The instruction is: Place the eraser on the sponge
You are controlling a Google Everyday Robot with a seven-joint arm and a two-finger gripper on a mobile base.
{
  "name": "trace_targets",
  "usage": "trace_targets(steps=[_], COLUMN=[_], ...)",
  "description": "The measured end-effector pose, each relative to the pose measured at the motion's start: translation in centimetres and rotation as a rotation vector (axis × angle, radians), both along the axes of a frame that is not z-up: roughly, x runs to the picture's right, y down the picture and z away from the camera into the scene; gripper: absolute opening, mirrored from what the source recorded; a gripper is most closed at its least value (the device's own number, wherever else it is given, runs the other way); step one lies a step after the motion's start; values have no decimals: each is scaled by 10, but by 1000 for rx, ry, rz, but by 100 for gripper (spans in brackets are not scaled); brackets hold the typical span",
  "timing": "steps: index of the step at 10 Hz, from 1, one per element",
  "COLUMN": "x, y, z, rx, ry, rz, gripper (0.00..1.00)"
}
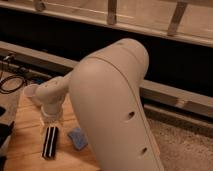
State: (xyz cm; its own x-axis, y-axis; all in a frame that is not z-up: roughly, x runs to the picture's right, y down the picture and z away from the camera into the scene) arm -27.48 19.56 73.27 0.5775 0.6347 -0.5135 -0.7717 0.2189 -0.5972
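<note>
The eraser (50, 142), a long black block with pale stripes, lies lengthwise on the wooden table (25, 150). Just right of it sits the light-blue sponge (77, 137), partly hidden by my arm's big pale housing (115, 100). The two are apart, with a narrow strip of wood between them. My gripper (51, 121) hangs from the pale wrist straight above the far end of the eraser, well clear of its top.
Black cables (12, 82) coil beyond the table's far left corner. A dark object (4, 134) sits at the left edge. The arm housing blocks the table's right side. A dark wall and railing run behind.
</note>
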Motion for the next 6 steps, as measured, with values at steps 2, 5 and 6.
trace_targets(steps=[2,5,6], x=[0,0,3], y=[2,7,10], z=[1,7,12], rx=[-5,9,12], ry=[8,51,72], rz=[-8,-38,-44], gripper=[65,65,65])
